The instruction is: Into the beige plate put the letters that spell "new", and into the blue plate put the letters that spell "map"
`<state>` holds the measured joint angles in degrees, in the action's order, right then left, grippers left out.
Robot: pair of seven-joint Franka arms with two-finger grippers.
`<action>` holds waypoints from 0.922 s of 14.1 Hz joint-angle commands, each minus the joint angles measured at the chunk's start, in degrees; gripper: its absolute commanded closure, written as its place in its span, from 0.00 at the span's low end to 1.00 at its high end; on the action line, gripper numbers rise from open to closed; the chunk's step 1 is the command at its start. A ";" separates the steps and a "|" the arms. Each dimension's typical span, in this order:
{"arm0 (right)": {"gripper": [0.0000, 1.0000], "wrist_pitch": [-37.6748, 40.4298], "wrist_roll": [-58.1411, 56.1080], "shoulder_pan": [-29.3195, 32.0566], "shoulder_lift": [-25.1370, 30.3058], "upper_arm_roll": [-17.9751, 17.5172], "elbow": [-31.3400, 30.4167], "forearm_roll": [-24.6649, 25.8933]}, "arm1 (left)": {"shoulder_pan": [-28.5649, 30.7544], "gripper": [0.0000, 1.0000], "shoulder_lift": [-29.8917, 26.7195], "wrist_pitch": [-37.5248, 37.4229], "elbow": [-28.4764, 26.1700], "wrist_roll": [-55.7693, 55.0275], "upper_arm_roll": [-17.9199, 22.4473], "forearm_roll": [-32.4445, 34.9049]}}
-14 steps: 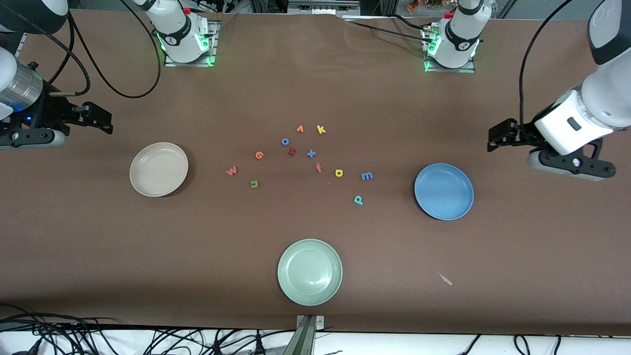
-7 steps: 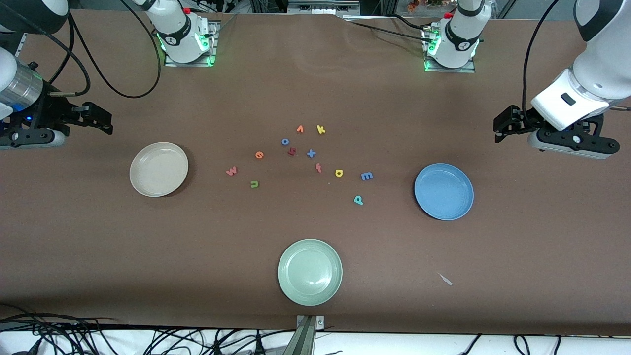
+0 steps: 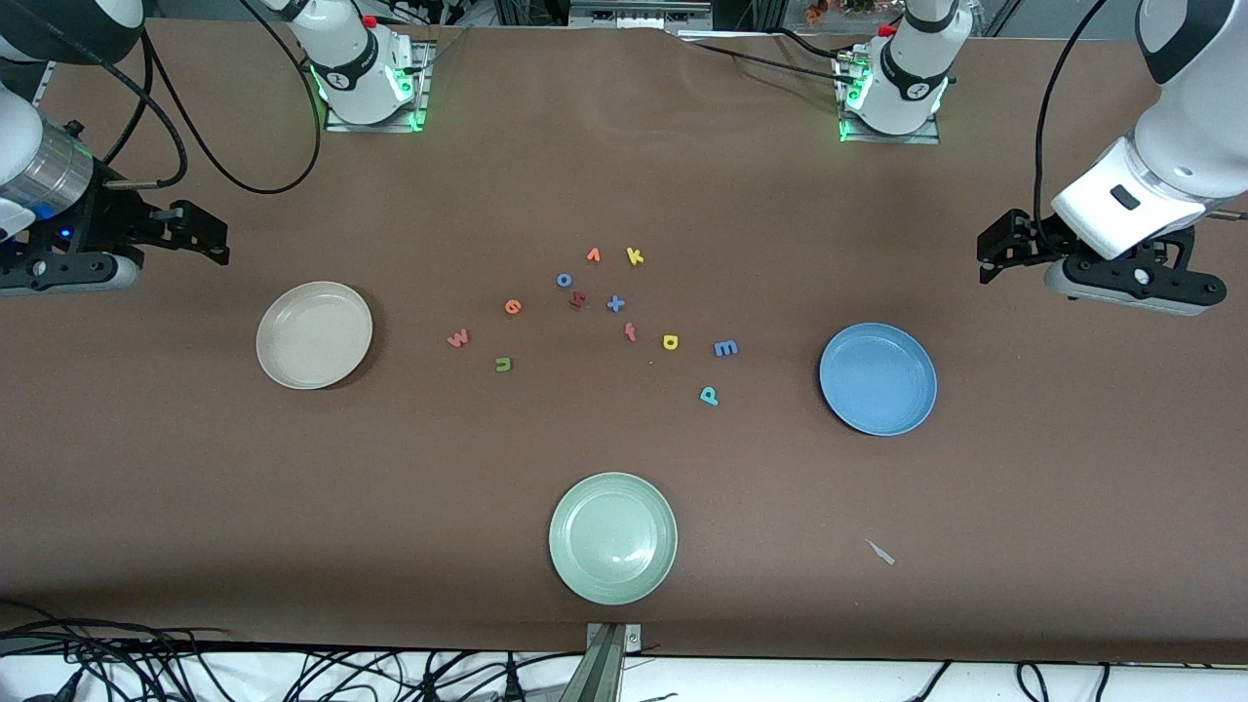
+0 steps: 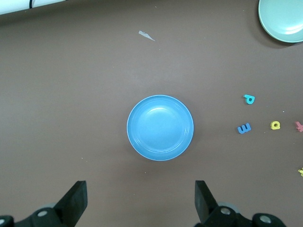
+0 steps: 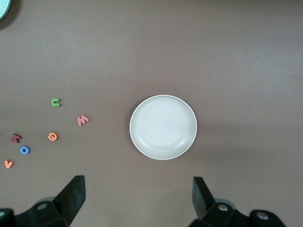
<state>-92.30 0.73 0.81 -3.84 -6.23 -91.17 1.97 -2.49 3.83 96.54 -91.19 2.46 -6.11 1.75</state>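
Note:
The beige plate [image 3: 314,334] lies bare toward the right arm's end, the blue plate [image 3: 877,379] bare toward the left arm's end. Between them lie the salmon w [image 3: 457,338], green n [image 3: 503,365], orange e [image 3: 513,306], blue m [image 3: 725,348], yellow a [image 3: 671,342] and teal p [image 3: 709,395]. My left gripper [image 3: 994,255] hangs open and holds nothing, in the air beside the blue plate [image 4: 160,127]. Over the table next to the beige plate [image 5: 163,127], my right gripper [image 3: 200,239] is open too, nothing between its fingers.
A pale green plate [image 3: 612,537] sits near the front edge. Other letters lie in the middle cluster: yellow k [image 3: 635,256], orange v [image 3: 593,255], blue o [image 3: 564,280], blue x [image 3: 615,303], red f [image 3: 631,331]. A small white scrap [image 3: 881,553] lies nearer the front camera than the blue plate.
The left arm has shifted slightly, then settled. The right gripper has shifted slightly. Letters and plates are unmoved.

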 commanded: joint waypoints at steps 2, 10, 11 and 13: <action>0.00 -0.51 -0.29 -0.10 1.20 -0.19 -0.94 0.57 | 0.47 0.00 -0.40 -0.21 0.13 0.52 -0.93 1.67; 0.00 -0.87 -0.29 -0.19 1.38 -1.42 -0.85 0.66 | 0.73 0.00 -0.40 -0.29 0.13 1.05 -0.57 1.59; 0.00 -0.95 -0.29 -0.19 1.38 -1.42 -0.85 0.66 | 0.73 0.00 -0.40 -0.21 0.13 1.05 -0.57 1.67; 0.00 -1.04 -0.29 -0.19 1.38 -1.42 -0.85 0.66 | 0.73 0.00 -0.40 -0.29 0.13 0.88 -0.57 1.59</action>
<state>-92.91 0.73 0.54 -3.76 -7.51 -91.17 1.98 -2.16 3.83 96.53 -91.19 2.52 -6.25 1.75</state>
